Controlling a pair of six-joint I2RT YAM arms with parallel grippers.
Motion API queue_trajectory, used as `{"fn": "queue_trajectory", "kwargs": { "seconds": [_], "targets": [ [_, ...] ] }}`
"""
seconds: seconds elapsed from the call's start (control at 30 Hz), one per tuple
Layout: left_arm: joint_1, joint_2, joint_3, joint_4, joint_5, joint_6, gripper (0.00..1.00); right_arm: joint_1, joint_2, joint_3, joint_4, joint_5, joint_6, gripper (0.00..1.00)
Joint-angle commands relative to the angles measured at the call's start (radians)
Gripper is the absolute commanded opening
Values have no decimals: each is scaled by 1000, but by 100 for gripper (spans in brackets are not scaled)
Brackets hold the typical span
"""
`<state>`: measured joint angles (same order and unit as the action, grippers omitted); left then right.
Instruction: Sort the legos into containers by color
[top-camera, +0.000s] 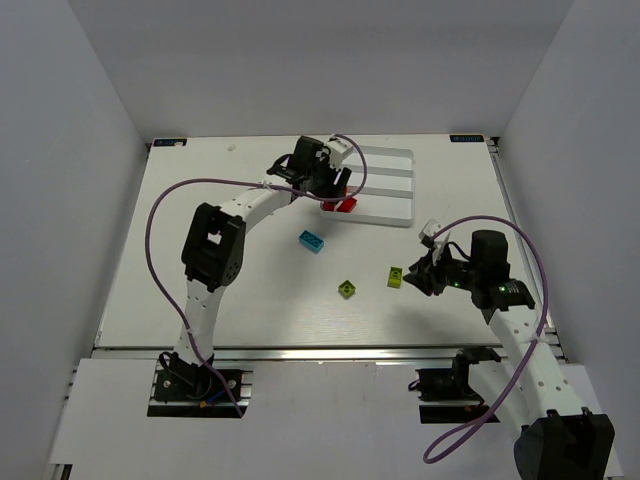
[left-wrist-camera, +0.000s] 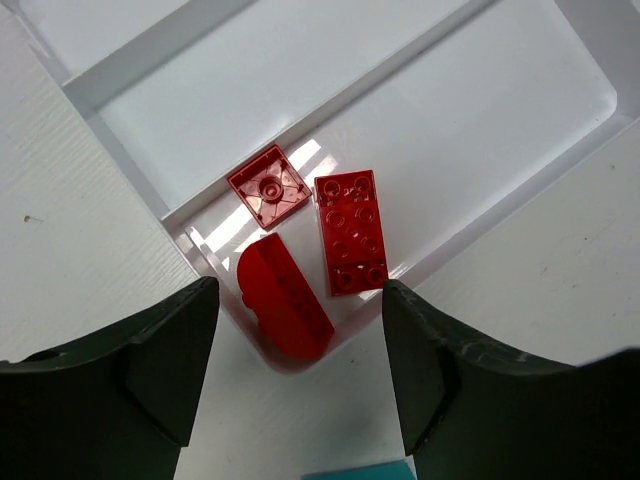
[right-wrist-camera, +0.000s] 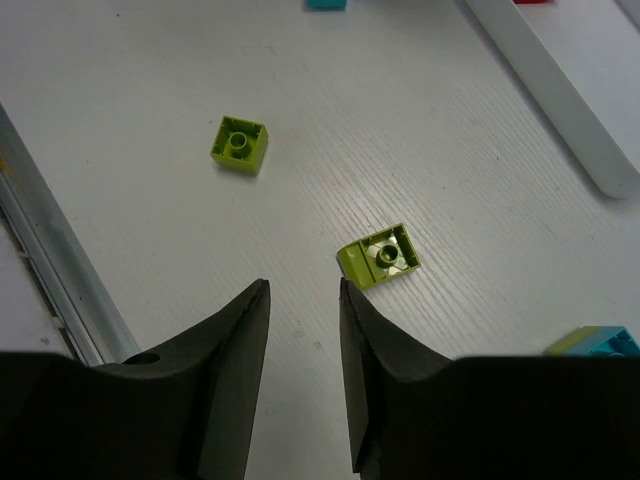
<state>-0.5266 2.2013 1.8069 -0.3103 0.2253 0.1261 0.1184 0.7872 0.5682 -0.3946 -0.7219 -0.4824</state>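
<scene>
The white tray (top-camera: 395, 190) with three long compartments lies at the back, right of centre. Three red legos lie in the left end of its nearest compartment (top-camera: 340, 205): a square one (left-wrist-camera: 268, 187), a long one (left-wrist-camera: 350, 232) and a rounded one (left-wrist-camera: 285, 297). My left gripper (left-wrist-camera: 298, 290) hovers open and empty over that corner (top-camera: 335, 185). A cyan lego (top-camera: 312, 241) lies on the table. Two yellow-green legos (top-camera: 347, 288) (top-camera: 396, 277) lie nearer. My right gripper (right-wrist-camera: 302, 288) is open and empty, hovering near the right one (right-wrist-camera: 380, 255), which lies studs down.
The tray's ridge (left-wrist-camera: 150, 55) and rim (right-wrist-camera: 560, 90) stand raised above the table. The second yellow-green lego (right-wrist-camera: 240, 144) lies left of my right gripper. A metal rail (right-wrist-camera: 50, 270) runs along the table's near edge. Grey walls enclose the table.
</scene>
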Motion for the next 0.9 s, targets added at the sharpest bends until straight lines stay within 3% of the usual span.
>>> {"fn": "queue_trajectory", "kwargs": {
  "seconds": [0.0, 0.1, 0.13, 0.2, 0.23, 0.27, 0.33, 0.37, 0.4, 0.43, 0.47, 0.53, 0.57, 0.6, 0.67, 0.73, 0.8, 0.83, 0.87],
  "targets": [
    [0, -9, 48, -1, 34, -25, 77, 1, 4, 13, -3, -34, -27, 41],
    [0, -46, 42, 23, -16, -65, 76, 1, 18, 15, -30, -86, -67, 54],
    [0, -90, 36, 30, -58, -77, 70, 4, 20, 13, -44, -106, -112, 57],
    [23, -144, 31, 30, -76, -167, 50, 18, 38, 4, -52, -181, -163, 60],
    [23, -216, -3, 24, -98, -202, 14, 24, 46, -1, -65, -195, -207, 60],
    [33, -263, -38, 20, -116, -265, 0, 35, 69, -1, -70, -212, -240, 59],
    [33, -377, -148, 40, -126, -287, 0, 67, 95, 4, -48, -199, -291, 57],
    [33, -513, -310, 60, -110, -295, 0, 91, 130, 19, -20, -160, -242, 53],
    [42, -581, -393, 77, -116, -305, 2, 105, 154, 34, 0, -63, -217, 35],
    [42, -650, -476, 83, -127, -310, 12, 154, 188, 56, 29, -12, -181, 25],
    [42, -787, -627, 82, -186, -324, 45, 171, 261, 105, 27, 36, -127, 19],
    [51, -921, -771, 77, -274, -327, 65, 273, 335, 148, 29, 140, -79, 15],
    [51, -986, -902, 77, -314, -324, 72, 305, 390, 171, 46, 180, -23, 17],
    [51, -1112, -961, 76, -372, -318, 78, 332, 414, 180, 56, 243, 4, 28],
    [42, -1263, -1081, 53, -453, -296, 81, 438, 489, 228, 54, 324, 75, 47],
    [30, -1328, -1097, -17, -497, -290, 82, 496, 565, 269, 34, 346, 117, 62],
    [30, -1396, -1112, -32, -526, -293, 82, 523, 609, 311, 43, 375, 172, 70],
    [30, -1413, -1121, -21, -530, -287, 82, 535, 639, 320, 51, 386, 189, 81],
    [30, -1425, -1121, -18, -529, -286, 83, 546, 656, 334, 65, 391, 221, 83]
  ]
}}
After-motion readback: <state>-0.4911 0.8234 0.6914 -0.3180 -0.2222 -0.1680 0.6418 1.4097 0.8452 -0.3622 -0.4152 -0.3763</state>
